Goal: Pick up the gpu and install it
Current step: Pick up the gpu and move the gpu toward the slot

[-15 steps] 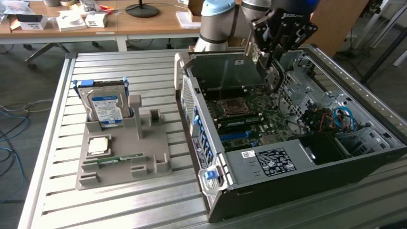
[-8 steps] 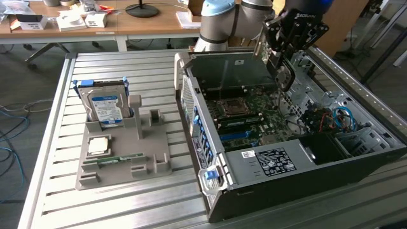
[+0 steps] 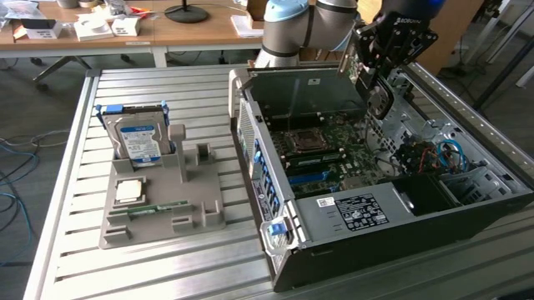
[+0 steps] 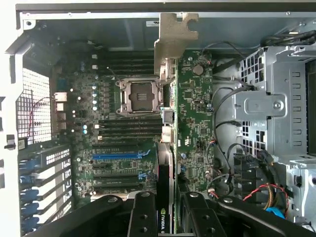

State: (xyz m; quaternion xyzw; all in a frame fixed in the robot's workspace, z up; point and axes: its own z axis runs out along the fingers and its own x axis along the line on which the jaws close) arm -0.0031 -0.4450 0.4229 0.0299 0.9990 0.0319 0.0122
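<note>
Wrist view shows the gripper [image 4: 170,219] clamped on the gpu [image 4: 165,168], held edge-on above the motherboard [image 4: 123,123] inside the open computer case [image 4: 89,19], so lowering it well probably means keeping it upright and square to the blue slot [image 4: 121,155].

Exterior camera: mounted off the arm and raised, angled down across the slatted table [image 3: 167,269] at moderate range. It takes in the whole open computer case [image 3: 334,250] on the exterior view's right and the grey parts holder [image 3: 159,187] on its left.

Wrist camera: close above the case, facing straight into it, sighting along the gpu [image 4: 190,128] clamped in the gripper [image 4: 170,217].

Shared ground: the motherboard [image 3: 334,159] and its CPU socket [image 3: 306,140].
</note>
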